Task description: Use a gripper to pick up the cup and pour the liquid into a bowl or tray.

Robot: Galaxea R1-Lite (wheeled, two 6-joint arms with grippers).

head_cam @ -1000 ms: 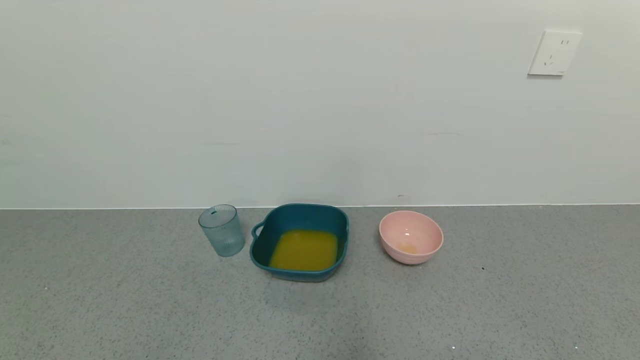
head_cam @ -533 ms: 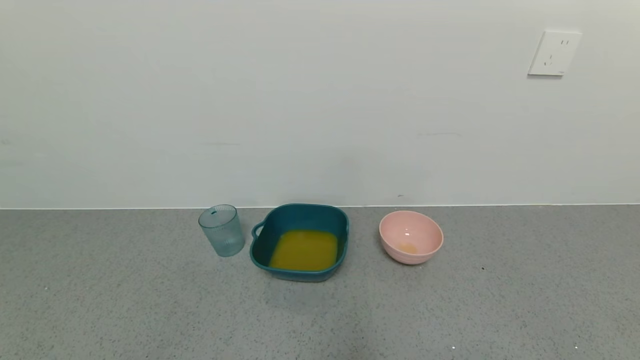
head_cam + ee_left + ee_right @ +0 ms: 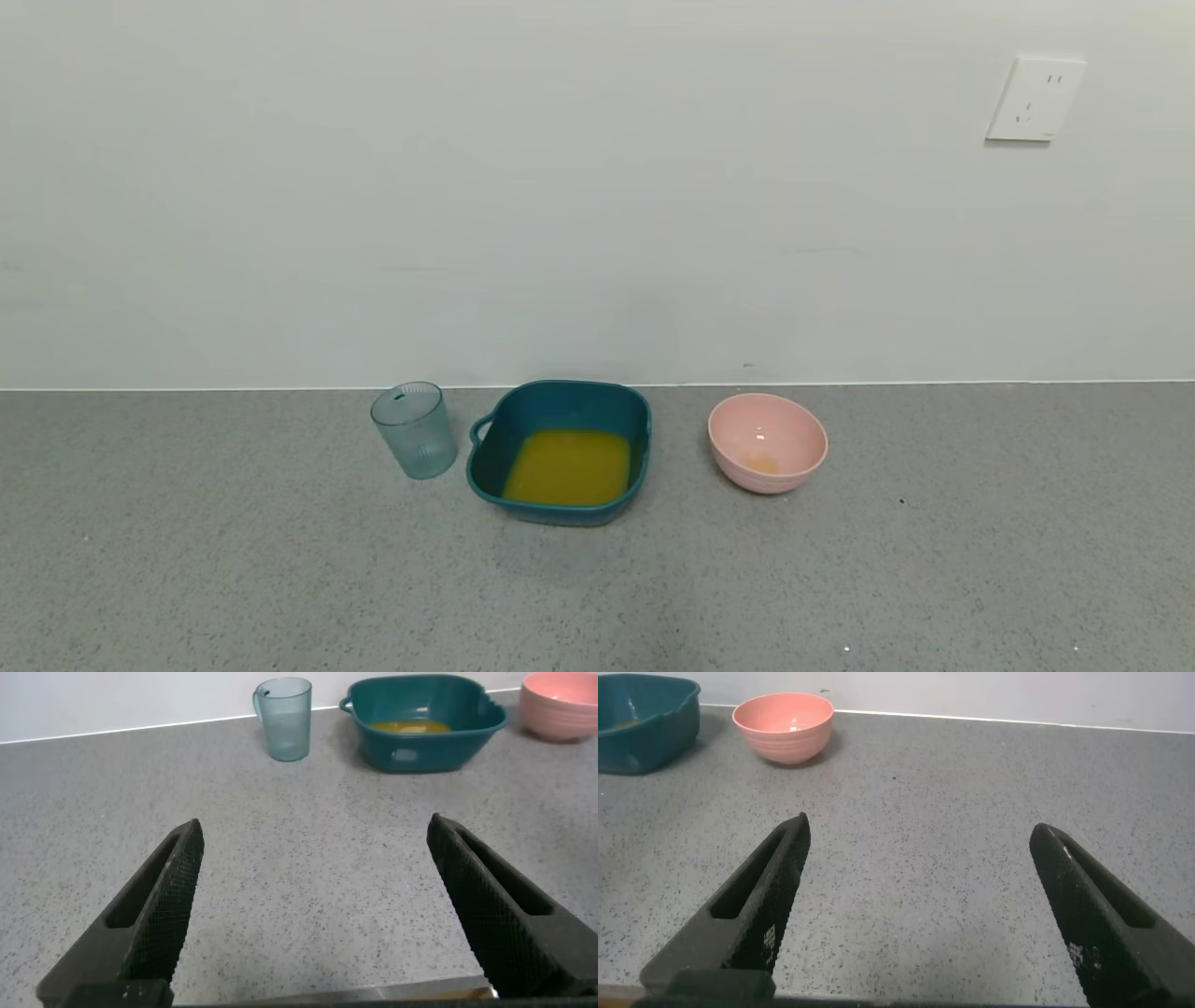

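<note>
The clear pale-blue ribbed cup (image 3: 414, 430) stands upright and looks empty, just left of the dark teal tray (image 3: 495, 467). The orange-yellow liquid (image 3: 569, 467) lies in the tray. The left wrist view shows the cup (image 3: 284, 719), the tray (image 3: 467, 742) and the liquid (image 3: 411, 726) far ahead of my left gripper (image 3: 316, 833), which is open and empty over the counter. My right gripper (image 3: 920, 831) is open and empty too, well short of the tray's corner (image 3: 654, 728). Neither gripper shows in the head view.
A pink bowl (image 3: 767, 441) sits right of the tray with a small orange trace inside; it also shows in the right wrist view (image 3: 783, 726) and the left wrist view (image 3: 561, 705). The grey speckled counter (image 3: 280, 579) meets a white wall with a socket (image 3: 1034, 98).
</note>
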